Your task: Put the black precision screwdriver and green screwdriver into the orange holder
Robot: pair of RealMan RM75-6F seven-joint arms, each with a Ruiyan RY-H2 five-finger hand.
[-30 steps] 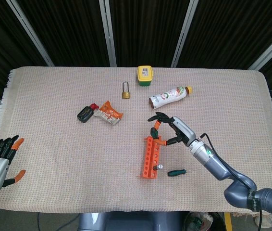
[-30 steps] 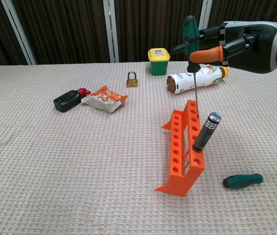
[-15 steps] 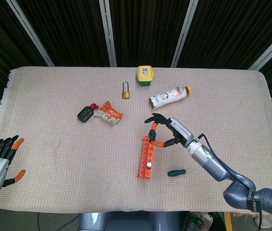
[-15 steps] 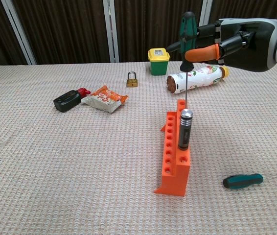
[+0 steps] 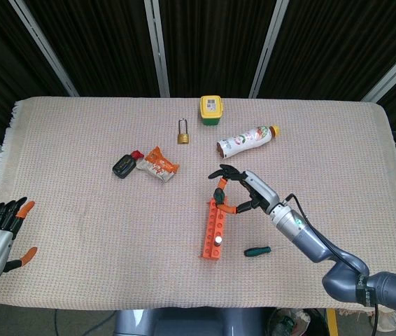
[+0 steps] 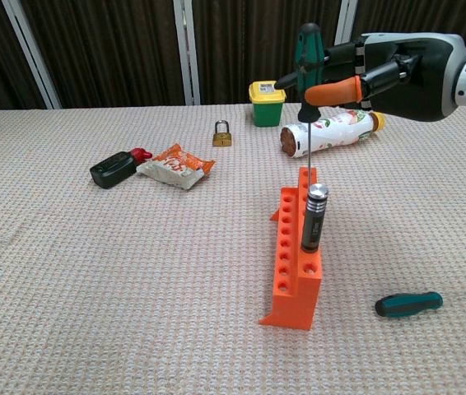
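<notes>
The orange holder [image 6: 286, 251] [image 5: 212, 224] stands upright on the cloth, right of centre. The black precision screwdriver [image 6: 313, 218] [image 5: 218, 239] stands in one of its near holes. My right hand [image 6: 389, 70] [image 5: 247, 192] holds the green screwdriver [image 6: 308, 45] [image 5: 220, 187] by its handle, upright above the holder's far end. Its thin shaft points down at the far holes; whether the tip is inside one I cannot tell. My left hand [image 5: 2, 227] hovers at the table's near left corner, fingers apart, holding nothing.
A second green-and-black screwdriver [image 6: 408, 304] [image 5: 257, 250] lies on the cloth right of the holder. Behind are a bottle [image 6: 332, 132], a yellow-green container [image 6: 267, 102] and a padlock [image 6: 221, 133]. To the left lie a snack packet [image 6: 175, 164] and a black bottle with a red cap.
The holder was tipped to one side a second ago and now stands upright. My right hand has shifted slightly left with the green screwdriver. The left hand has not moved.
</notes>
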